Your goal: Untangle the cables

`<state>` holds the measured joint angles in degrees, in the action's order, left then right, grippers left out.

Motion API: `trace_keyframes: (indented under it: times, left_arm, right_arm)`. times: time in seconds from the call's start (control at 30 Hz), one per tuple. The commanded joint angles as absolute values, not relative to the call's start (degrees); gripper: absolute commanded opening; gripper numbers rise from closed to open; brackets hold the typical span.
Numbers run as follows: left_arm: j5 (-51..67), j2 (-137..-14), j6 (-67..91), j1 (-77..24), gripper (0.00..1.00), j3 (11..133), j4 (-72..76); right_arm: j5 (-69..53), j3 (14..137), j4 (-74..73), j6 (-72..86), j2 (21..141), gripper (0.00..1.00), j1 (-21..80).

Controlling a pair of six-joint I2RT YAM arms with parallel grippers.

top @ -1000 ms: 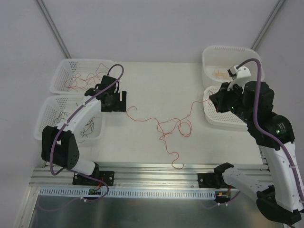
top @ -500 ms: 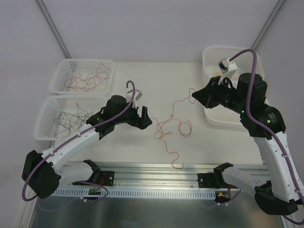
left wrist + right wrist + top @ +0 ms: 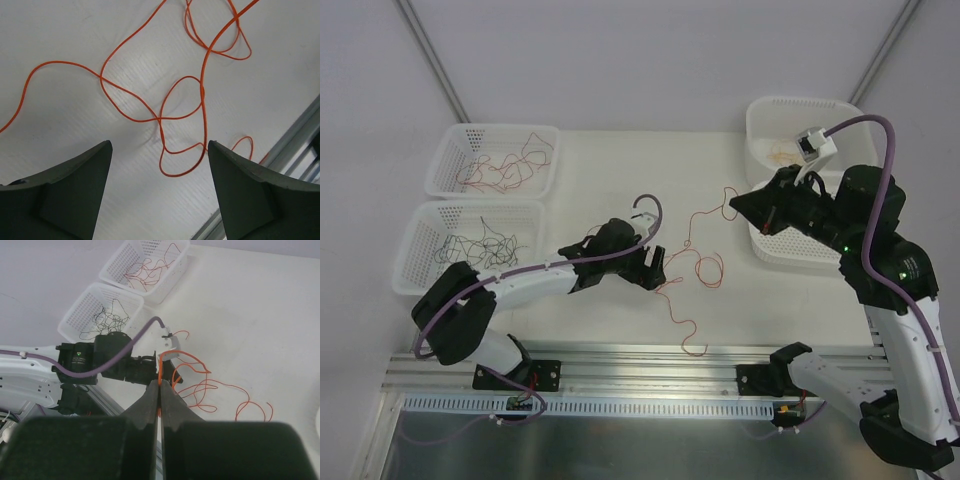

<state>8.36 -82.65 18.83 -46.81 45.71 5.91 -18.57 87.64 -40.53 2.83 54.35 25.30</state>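
Orange cable: lies as a loose tangle of thin loops on the white table, a little right of centre in the top view; one tail trails toward the metal rail at the bottom.
Left gripper: jaws spread wide and holding nothing, low over the table, just left of the tangle in the top view.
Left wrist view: the crossing loops sit between the two dark fingers and just ahead of them, in the lower middle of the frame.
Right gripper: fingers pressed together, pinching one strand of the orange cable, above and to the right of the tangle in the top view.
Lie of the strand: from the pinch it drops toward the lower left into the tangle, so its long axis runs upper right to lower left.
Nearer arm: the left, by my judgement; the knot lies straight in front of its spread jaws, while the right gripper is near it but off to one side.
Other cables: red cables lie in the upper-left basket and black cables in the lower-left basket, well apart from the tangle.
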Motion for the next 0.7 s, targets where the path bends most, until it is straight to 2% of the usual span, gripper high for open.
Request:
trace_keyframes:
  times: [0.0,0.03,0.17,0.2,0.3,0.37,0.47,0.53,0.67]
  left_arm:
    - [5.3,-85.9,19.6,-47.3,0.77,47.8,10.5]
    - [5.4,-87.2,19.8,-47.4,0.74,48.2,10.8]
    - [5.9,-88.4,20.0,-48.2,0.51,49.0,11.1]
    - [5.8,-88.2,20.2,-48.1,0.30,48.5,11.0]
    - [3.4,-84.8,20.1,-48.2,0.00,46.9,9.8]
    - [1.4,-80.1,18.8,-48.1,0.00,47.1,6.9]
    - [-3.5,-72.6,16.2,-48.0,0.00,50.2,-2.1]
    - [-6.7,-67.3,14.3,-48.1,0.00,52.7,-6.7]
    - [-10.5,-62.3,8.7,-47.4,0.00,65.7,-19.9]
  right_arm:
    - [-20.2,86.9,-37.9,4.2,53.2,0.01,25.1]
    - [-20.2,86.4,-37.9,4.1,53.0,0.01,25.1]
    - [-19.0,85.3,-38.7,4.0,51.7,0.01,25.1]
    - [-18.5,85.0,-39.0,3.4,51.4,0.01,25.2]
    - [-16.7,83.1,-39.9,2.8,50.7,0.01,25.1]
    - [-15.8,80.8,-40.3,2.4,50.5,0.02,25.2]
    - [-14.3,77.7,-40.3,2.0,50.5,0.08,25.1]
    - [-13.7,74.5,-40.3,1.8,50.9,0.17,25.2]
    - [-12.6,69.8,-39.6,1.7,52.2,0.35,25.2]
